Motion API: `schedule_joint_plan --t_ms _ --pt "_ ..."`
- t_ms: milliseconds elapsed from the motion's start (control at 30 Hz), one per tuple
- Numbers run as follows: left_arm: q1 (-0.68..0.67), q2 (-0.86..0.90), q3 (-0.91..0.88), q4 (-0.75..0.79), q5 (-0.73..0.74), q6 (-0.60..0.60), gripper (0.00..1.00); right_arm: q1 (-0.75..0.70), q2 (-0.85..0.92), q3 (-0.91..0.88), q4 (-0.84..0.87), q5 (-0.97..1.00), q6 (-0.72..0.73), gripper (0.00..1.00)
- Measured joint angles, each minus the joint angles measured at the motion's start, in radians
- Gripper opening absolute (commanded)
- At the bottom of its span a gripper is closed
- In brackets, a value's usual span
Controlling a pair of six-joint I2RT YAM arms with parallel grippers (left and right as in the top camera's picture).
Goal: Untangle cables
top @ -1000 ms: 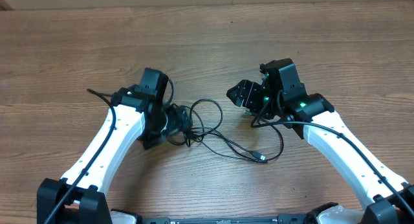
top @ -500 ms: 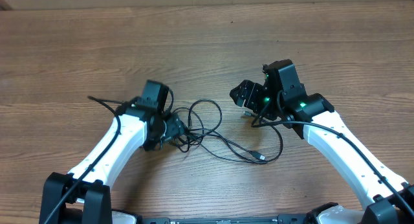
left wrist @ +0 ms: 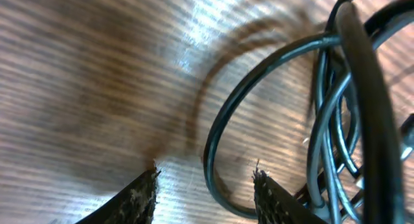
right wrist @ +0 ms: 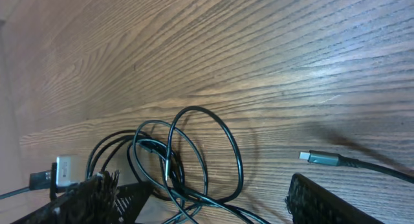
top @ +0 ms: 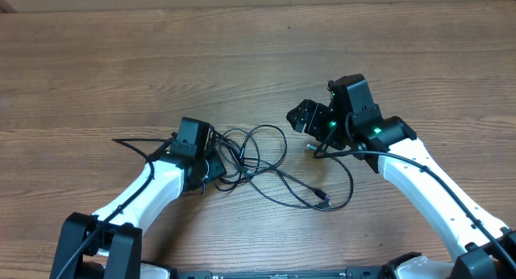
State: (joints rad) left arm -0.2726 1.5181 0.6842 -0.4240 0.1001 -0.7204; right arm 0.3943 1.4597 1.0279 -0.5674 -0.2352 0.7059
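Wood-grain table (top: 97,53) fills every view, brown with long streaks running side to side; only a pale strip beyond its far edge shows. Near the table's middle, a little toward the robot's edge, the cables (top: 262,158) lie as thin black loops crossing one another. The knot is densest at its left end, and one strand trails right to a silver-tipped plug (top: 323,197), so the bundle's long axis runs left to right across the table. The left gripper (top: 211,168) sits low at the dense left end and is clearly the nearer arm. Its wrist view shows both fingertips (left wrist: 143,188) apart against the wood, with one curved loop passing between them and not visibly pinched. The right gripper (top: 309,120) hovers closer to the far edge, just off the loops' right side, fingers spread wide and holding nothing. The likely next step is for the left fingers to close on that loop and draw it leftward, away from the knot.
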Motion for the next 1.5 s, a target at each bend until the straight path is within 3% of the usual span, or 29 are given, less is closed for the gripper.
schedule_joint_plan --t_ms 133,167,400,567,800,933,1067,1267,1500 --pt "0.0 -0.012 -0.039 0.072 -0.016 -0.01 0.15 0.0 0.0 0.0 -0.001 0.0 0.0 0.83" --pt "0.0 -0.013 -0.044 0.077 -0.023 -0.008 0.04 0.0 0.0 0.0 -0.001 0.0 0.0 0.83" --pt "0.0 -0.013 -0.047 0.079 -0.048 -0.005 0.04 0.0 0.0 0.0 -0.038 0.0 0.0 0.83" --pt "0.0 -0.01 0.063 -0.151 -0.057 0.016 0.04 0.0 0.0 0.0 -0.091 -0.004 -0.044 0.89" --pt "0.0 -0.011 0.426 -0.508 -0.051 0.026 0.04 0.007 0.0 0.0 -0.166 -0.236 -0.356 0.94" --pt "0.0 -0.011 0.586 -0.618 -0.003 0.045 0.04 0.042 0.0 0.0 -0.158 -0.379 -0.486 0.94" --pt "0.0 -0.011 0.688 -0.677 0.029 0.108 0.04 0.076 0.0 0.0 -0.101 -0.423 -0.529 0.93" --pt "0.0 -0.015 0.754 -0.694 0.085 0.177 0.04 0.112 0.0 0.0 0.104 -0.394 -0.426 0.91" --pt "-0.019 -0.014 0.754 -0.69 0.166 0.209 0.04 0.207 0.016 0.001 0.321 -0.168 -0.188 0.87"
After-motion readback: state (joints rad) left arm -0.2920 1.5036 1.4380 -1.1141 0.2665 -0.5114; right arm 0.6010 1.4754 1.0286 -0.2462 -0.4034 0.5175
